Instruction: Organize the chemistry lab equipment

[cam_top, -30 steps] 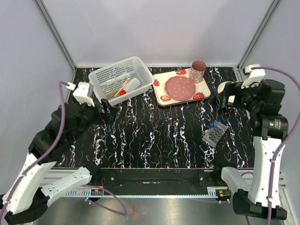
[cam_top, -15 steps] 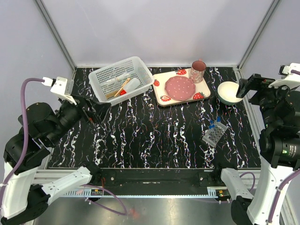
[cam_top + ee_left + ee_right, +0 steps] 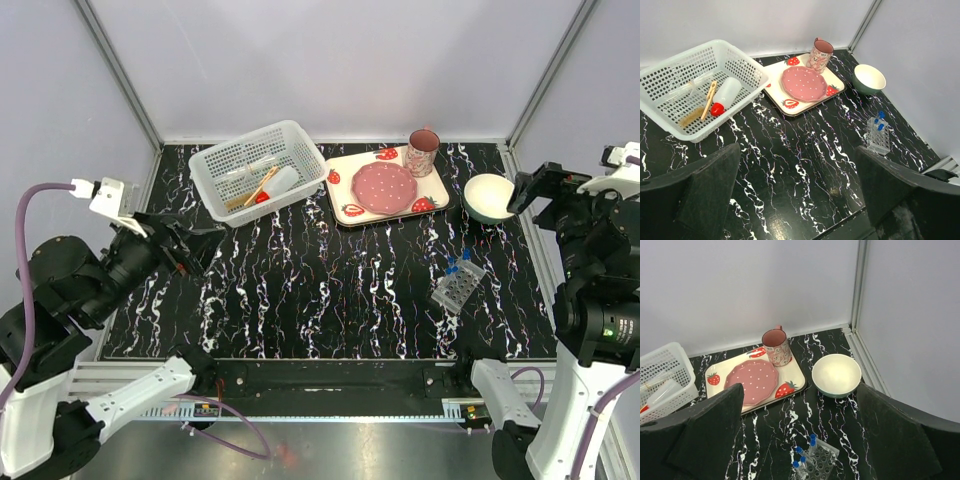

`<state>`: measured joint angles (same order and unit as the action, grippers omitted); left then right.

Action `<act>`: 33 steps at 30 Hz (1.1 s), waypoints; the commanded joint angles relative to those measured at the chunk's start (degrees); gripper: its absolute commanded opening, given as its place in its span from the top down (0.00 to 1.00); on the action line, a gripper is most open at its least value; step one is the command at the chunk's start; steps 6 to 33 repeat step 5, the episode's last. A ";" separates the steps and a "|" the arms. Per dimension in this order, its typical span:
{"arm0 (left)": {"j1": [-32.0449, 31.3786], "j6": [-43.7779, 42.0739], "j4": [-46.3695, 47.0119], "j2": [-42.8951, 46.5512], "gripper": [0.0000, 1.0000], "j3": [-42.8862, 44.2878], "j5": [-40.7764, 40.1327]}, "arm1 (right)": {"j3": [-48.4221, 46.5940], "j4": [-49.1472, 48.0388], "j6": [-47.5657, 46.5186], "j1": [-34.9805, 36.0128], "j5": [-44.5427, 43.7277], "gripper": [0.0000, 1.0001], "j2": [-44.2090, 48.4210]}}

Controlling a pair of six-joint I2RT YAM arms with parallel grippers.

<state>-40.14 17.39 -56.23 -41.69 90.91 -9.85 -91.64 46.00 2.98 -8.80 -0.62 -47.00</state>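
Black marbled desk (image 3: 320,300) | tube rack (image 3: 458,287) right of centre, slanted — below right hand (image 3: 525,190), far from left hand (image 3: 195,245) | both hands apart, empty

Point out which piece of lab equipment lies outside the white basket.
The clear tube rack with blue-capped vials; the squeeze bottle and wooden-handled tool lie in the basket.

Squeeze bottle (image 3: 281,181): white, red cap; lies on its side in the right part of the white basket (image 3: 300,131), at the table's (image 3: 330,290) far-left corner.
Wooden-handled tool (image 3: 258,187): lies flat, just left of the bottle.
Clear tubes (image 3: 240,172): lie flat in the basket's left part.
Tube rack (image 3: 458,289): clear grid, near the table's right edge, askew to it.
Vials (image 3: 458,264): blue-capped, at the rack's far end.
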 commanded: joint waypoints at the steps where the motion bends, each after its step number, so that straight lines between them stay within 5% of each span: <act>1: 0.24 0.02 0.59 0.73 0.01 -0.82 0.44 | -1.35 0.58 0.09 -0.26 -1.84 0.00 0.51; 33: 0.24 -0.51 0.59 1.17 0.01 -1.09 0.35 | -1.18 1.37 -0.69 -0.26 -1.40 0.00 0.25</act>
